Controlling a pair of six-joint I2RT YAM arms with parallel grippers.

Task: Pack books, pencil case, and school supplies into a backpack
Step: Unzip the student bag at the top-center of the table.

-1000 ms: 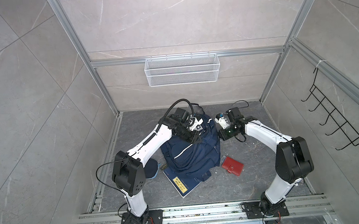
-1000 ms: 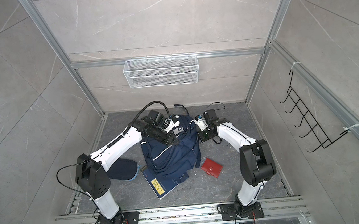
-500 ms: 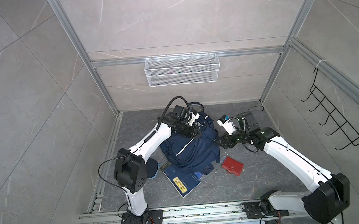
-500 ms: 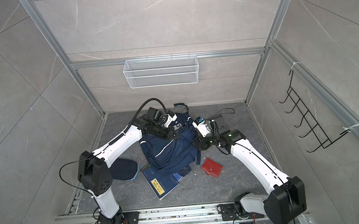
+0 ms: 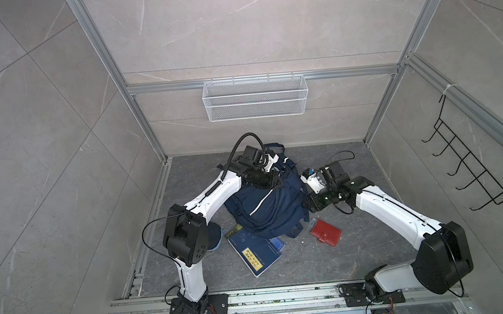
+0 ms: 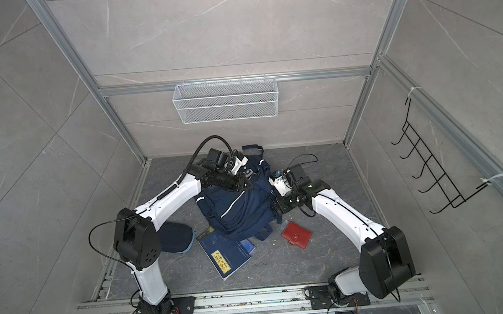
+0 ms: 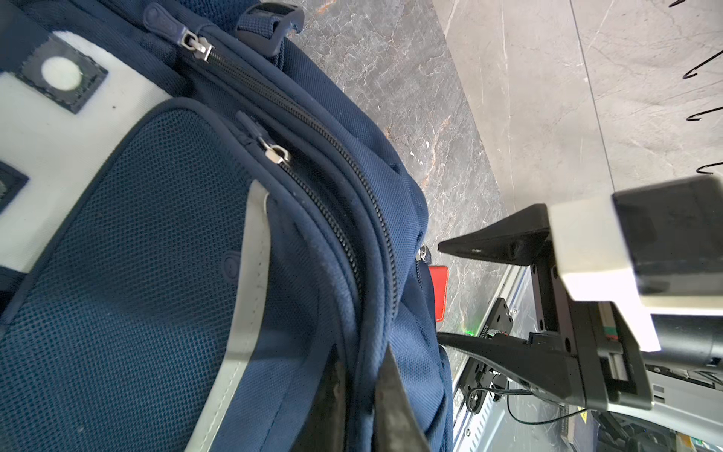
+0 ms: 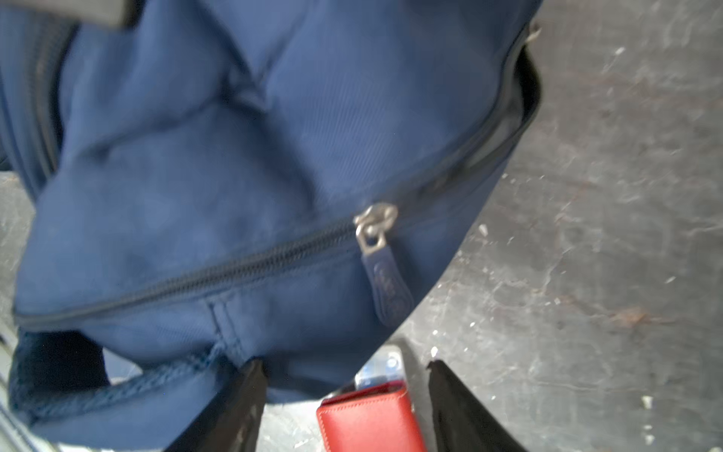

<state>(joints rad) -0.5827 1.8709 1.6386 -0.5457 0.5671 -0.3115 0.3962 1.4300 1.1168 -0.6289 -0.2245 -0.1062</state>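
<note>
Right gripper moved down beside backpack, jaws apart, left gripper pinching its zipper rim, top end toward back wall.

Large navy fabric backpack slumped on grey desk, yellow-labelled navy paperback partly beneath its near edge, rounded navy pouch left, red snap case right.

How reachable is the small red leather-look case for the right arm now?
Probably yes: the open right gripper hovers near the red case, nothing between them; the navy fabric backpack lies beside.
</note>
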